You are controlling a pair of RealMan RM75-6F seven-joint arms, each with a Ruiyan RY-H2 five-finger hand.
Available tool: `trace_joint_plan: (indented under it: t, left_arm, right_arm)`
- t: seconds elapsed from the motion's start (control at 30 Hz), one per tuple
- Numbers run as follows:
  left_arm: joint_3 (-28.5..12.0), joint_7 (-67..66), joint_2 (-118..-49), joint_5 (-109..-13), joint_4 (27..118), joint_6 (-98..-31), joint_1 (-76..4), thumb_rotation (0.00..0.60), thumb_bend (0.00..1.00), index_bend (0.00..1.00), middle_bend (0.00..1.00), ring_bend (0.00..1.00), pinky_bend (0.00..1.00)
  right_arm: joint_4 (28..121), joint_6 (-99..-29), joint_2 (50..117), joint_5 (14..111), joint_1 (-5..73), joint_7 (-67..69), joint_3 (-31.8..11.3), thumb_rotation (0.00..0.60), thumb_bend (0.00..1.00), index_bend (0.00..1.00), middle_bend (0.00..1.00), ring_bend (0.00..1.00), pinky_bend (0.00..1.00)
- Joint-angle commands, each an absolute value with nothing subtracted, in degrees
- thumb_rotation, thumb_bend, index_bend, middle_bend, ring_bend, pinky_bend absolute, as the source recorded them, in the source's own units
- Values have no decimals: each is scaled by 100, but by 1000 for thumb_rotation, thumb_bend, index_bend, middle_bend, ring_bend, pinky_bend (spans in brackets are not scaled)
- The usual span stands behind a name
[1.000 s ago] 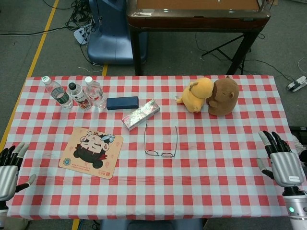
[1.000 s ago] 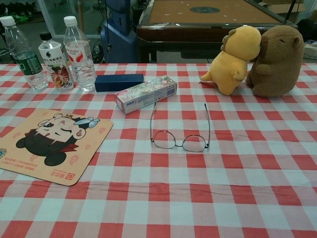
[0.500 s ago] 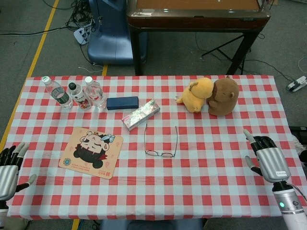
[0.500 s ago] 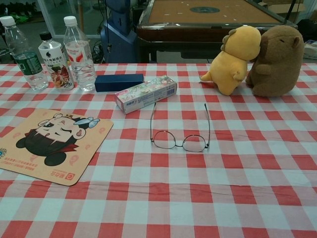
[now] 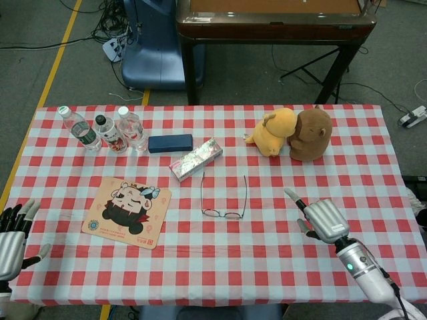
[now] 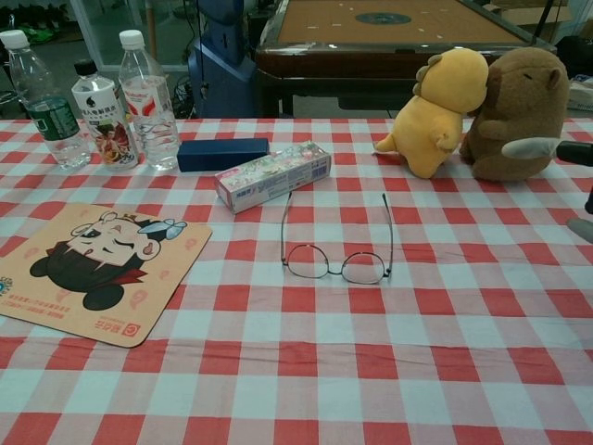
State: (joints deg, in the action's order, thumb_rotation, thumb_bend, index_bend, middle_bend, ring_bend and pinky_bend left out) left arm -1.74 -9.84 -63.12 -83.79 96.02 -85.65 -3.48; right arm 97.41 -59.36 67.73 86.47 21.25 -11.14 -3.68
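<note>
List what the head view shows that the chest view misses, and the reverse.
Only the head view shows the left robot hand, open beside the table's left edge, holding nothing, and the whole right robot hand, index finger and thumb out, other fingers curled, over the red-and-white checked tablecloth.

Only the chest view shows the printed labels on the three clear plastic water bottles legibly, and the right robot hand's fingertips in front of the brown plush toy.

Both show the thin wire-framed glasses, the cartoon-printed mouse pad, the dark blue case, the patterned carton and the yellow plush toy.
</note>
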Motion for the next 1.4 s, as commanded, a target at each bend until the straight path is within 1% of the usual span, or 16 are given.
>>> trace_joint_plan:
  t: [0.03, 0.17, 0.33, 0.57, 1.03, 1.4]
  left_arm:
    - [-171, -993, -6312, -8379, 9606, -8568, -343, 600, 254, 0, 0, 0, 0]
    - [-171, -1029, -6300, -8370, 9634, -8565, -340, 600, 254, 0, 0, 0, 0]
    - [-163, -1039, -6300, -8352, 9632, -8571, -319, 600, 254, 0, 0, 0, 0]
    - [-151, -1039, -6319, -8331, 9604, -8540, -314, 600, 254, 0, 0, 0, 0]
    - [-147, -1012, -6340, -8308, 9552, -8510, -307, 600, 254, 0, 0, 0, 0]
    - [-124, -858, -6358, -8277, 9434, -8524, -249, 600, 254, 0, 0, 0, 0]
  right_arm:
    - [9757, -5512, 6994, 8352, 2414, -1340, -388, 600, 566, 0, 986, 1000, 934]
    - [9643, -5003, 7364, 8044, 2745, -1539, -403, 600, 664, 0, 1000, 1000, 964]
    - [9518, -4754, 7661, 7786, 2971, -1671, -420, 600, 722, 0, 1000, 1000, 967]
    - [9364, -4549, 7961, 7538, 3232, -1804, -413, 600, 731, 0, 1000, 1000, 967]
    - [9085, -4356, 8385, 7330, 3584, -1875, -321, 600, 731, 0, 1000, 1000, 967]
    - [8957, -4333, 8680, 7431, 3734, -2101, -57, 600, 731, 0, 1000, 1000, 967]
